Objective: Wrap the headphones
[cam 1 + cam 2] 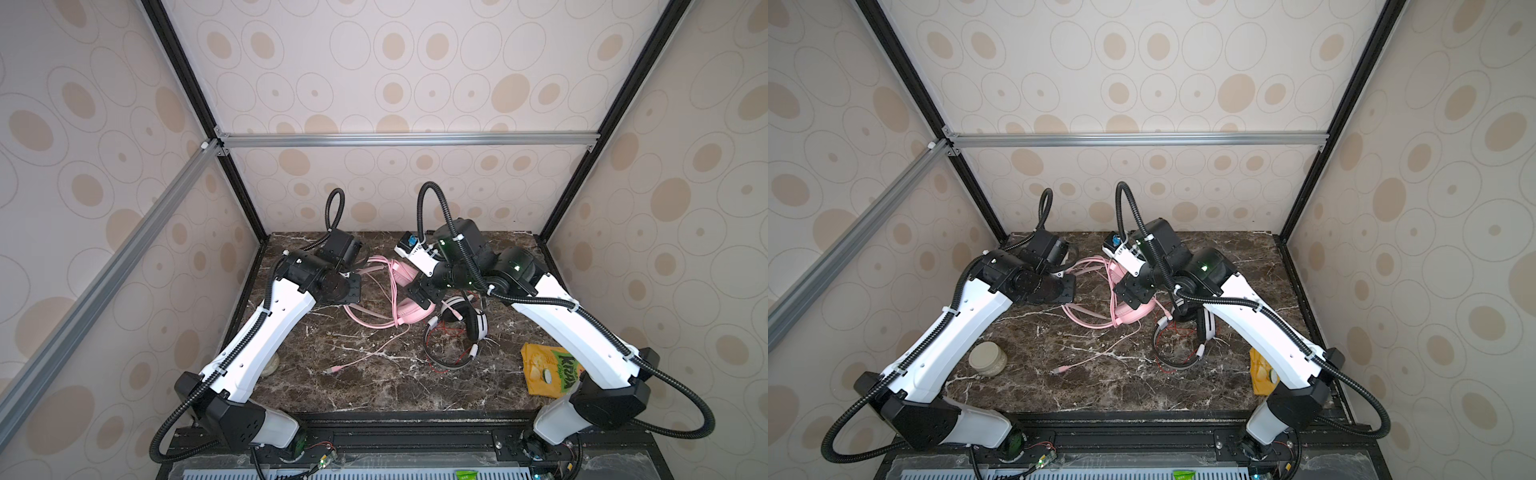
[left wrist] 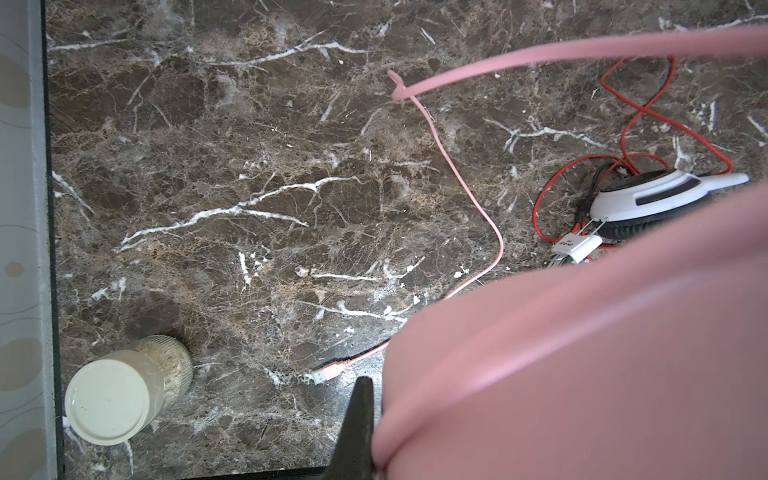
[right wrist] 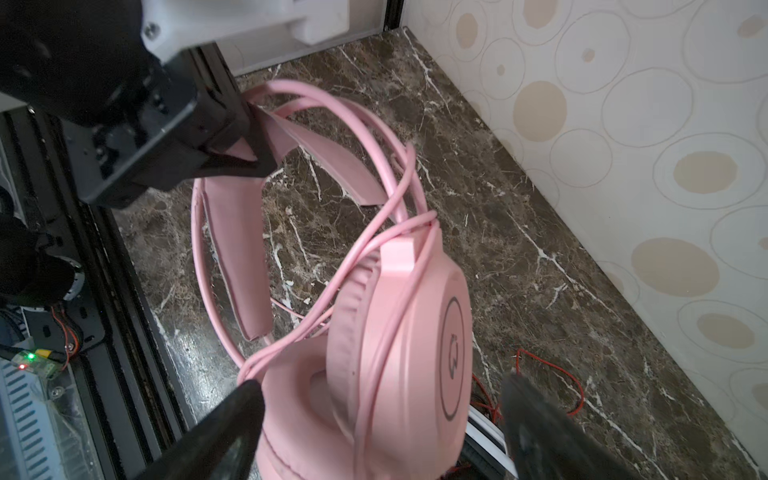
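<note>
clamping the headband (image 3: 324, 158) of the pink headset (image 3: 399, 299), the left gripper (image 3: 259, 160) is pinching shut; the right gripper (image 3: 382, 386) is straddling the earcup (image 3: 415, 353), jaws apart.

Mid-bench: pink headset (image 1: 409, 311), pink cable (image 2: 460, 170) looped over headband and earcup, plug end trailing along the bench (image 1: 374, 395). Just beside: white-and-black headset (image 1: 478, 324), flat amid loose red cable (image 2: 622, 141).

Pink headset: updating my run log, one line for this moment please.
left claw shut on pink headband | right claw open astride earcup | pink cable plug on tabletop
</note>
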{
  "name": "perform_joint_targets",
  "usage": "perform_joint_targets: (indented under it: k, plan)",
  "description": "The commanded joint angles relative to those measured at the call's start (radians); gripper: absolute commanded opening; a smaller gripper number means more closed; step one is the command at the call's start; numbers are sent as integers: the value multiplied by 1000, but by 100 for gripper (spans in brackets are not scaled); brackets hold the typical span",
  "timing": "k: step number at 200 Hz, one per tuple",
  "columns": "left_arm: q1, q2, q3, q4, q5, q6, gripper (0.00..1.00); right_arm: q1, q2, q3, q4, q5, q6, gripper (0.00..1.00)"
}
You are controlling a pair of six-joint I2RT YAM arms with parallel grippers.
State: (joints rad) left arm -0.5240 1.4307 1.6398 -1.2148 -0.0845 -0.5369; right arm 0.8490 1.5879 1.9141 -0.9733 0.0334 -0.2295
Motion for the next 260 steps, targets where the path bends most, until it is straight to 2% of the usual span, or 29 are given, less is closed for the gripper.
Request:
perform_joint_targets:
  k: [1, 57, 89, 112, 141, 174, 219, 260]
  plan:
    - [-5, -12, 45, 17, 26, 5, 0, 6, 12, 31, -73, 75, -41, 91]
    - [-10, -9, 41, 28, 71, 52, 0, 7, 28, 18, -73, 198, -132, 88]
    - [-12, -10, 45, 26, 84, 67, 0, 6, 10, -23, -42, 184, -214, 87]
    - [-19, -12, 42, 30, 96, 81, 0, 6, -6, -55, -22, 170, -261, 82]
    - [-35, -13, 37, 25, 87, 101, 0, 8, -28, -88, 0, 252, -313, 73]
    - [-42, -13, 31, 19, 69, 106, 0, 14, -98, -159, 60, 320, -382, 70]
    - [-58, -10, 41, 12, 64, 125, 0, 16, -186, -236, 69, 326, -481, 65]
    - [-71, -7, 53, 15, 83, 138, 0, 18, -224, -269, 66, 322, -485, 64]
